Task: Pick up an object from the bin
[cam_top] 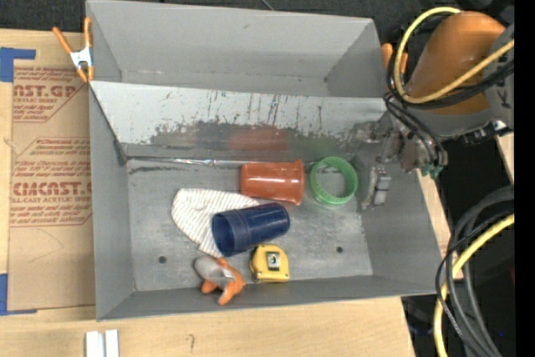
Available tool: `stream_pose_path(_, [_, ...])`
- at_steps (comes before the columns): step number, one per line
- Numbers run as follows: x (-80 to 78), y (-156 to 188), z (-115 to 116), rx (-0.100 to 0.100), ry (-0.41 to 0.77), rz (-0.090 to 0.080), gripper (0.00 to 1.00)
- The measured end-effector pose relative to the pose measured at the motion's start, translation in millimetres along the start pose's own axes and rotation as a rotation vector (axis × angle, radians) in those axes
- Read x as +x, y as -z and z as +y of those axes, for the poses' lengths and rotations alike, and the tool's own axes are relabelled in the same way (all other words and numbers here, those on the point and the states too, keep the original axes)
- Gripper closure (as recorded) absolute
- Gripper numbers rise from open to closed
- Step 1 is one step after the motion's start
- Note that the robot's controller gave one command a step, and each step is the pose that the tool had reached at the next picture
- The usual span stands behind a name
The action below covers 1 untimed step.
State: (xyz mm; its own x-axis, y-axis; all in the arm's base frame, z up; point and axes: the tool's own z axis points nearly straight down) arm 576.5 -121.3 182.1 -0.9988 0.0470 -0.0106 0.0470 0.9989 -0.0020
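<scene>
By the right wall point(399, 230) I am hovering the gripper point(378, 186) beside the green ring point(333, 181), planning to straddle its rim; apart or together, I cannot tell

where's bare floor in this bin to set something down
Bare floor lies left of the white cloth, up to the bin's left wall, and at front right, below the green ring and right of the yellow tape measure. The middle is crowded: orange cup, blue cup and cloth lie packed together, the gripper beside the ring.
</scene>
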Motion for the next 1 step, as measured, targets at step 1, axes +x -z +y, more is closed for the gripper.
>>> stream_pose_path(1, [-0.5, -77.0, 26.8, -0.002, 0.043, 0.004, 0.00])
